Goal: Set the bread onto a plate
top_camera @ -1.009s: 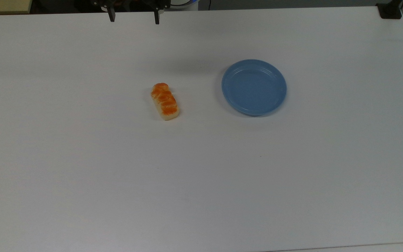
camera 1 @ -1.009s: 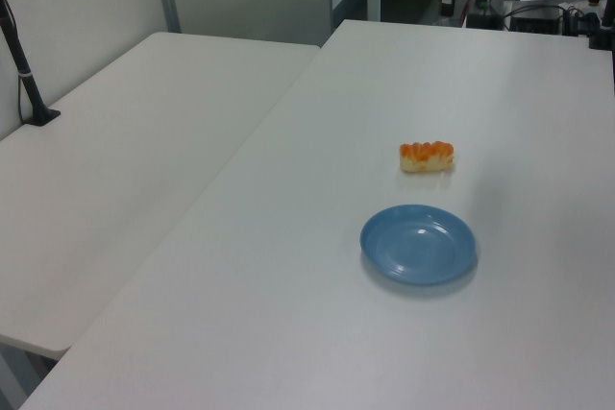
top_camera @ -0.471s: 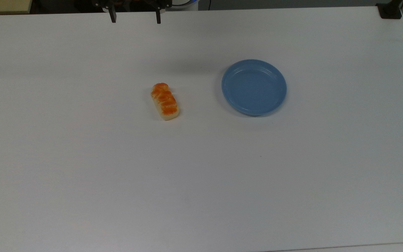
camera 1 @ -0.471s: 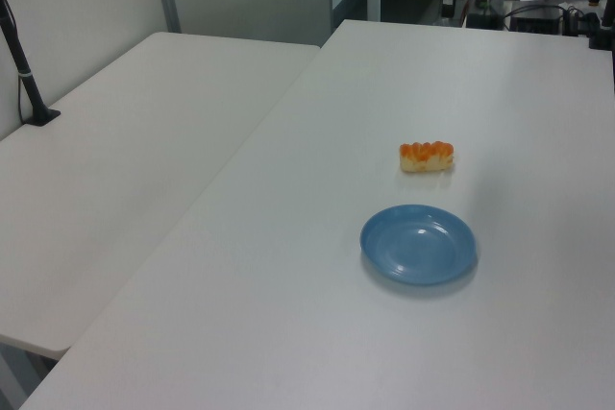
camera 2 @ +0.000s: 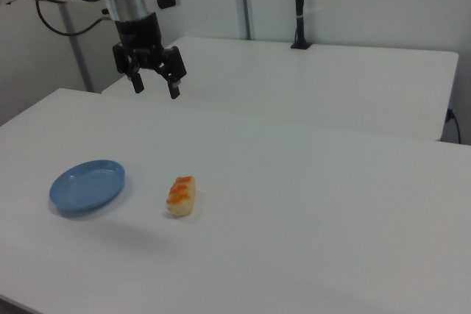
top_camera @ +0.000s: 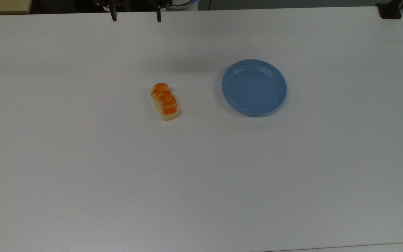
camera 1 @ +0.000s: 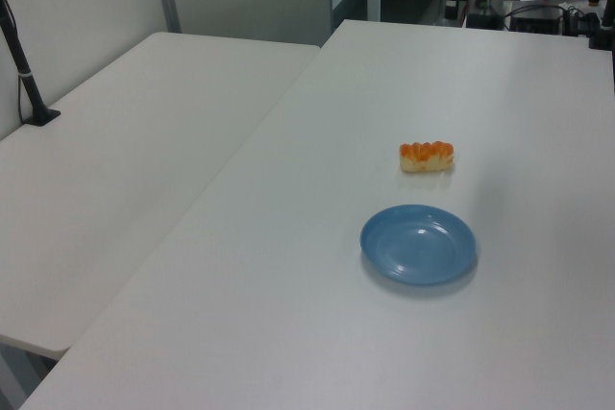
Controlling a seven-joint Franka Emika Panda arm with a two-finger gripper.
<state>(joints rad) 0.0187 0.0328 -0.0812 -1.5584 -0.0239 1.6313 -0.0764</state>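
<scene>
The bread lies flat on the white table, a small cream loaf with an orange-brown lumpy top; it also shows as the bread and the bread. The light-blue plate sits apart from it, to the top view's right, with nothing on it; I also see the plate and the plate. My gripper hangs high above the table, open with nothing between its fingers. In the top view the gripper is at the upper edge, well beyond the bread.
A second white table adjoins at the left view's left. A black post with a clamp base stands on it. Another black clamp sits at the table's corner at the top view's upper right.
The gripper has barely moved. The bread and plate have not moved.
</scene>
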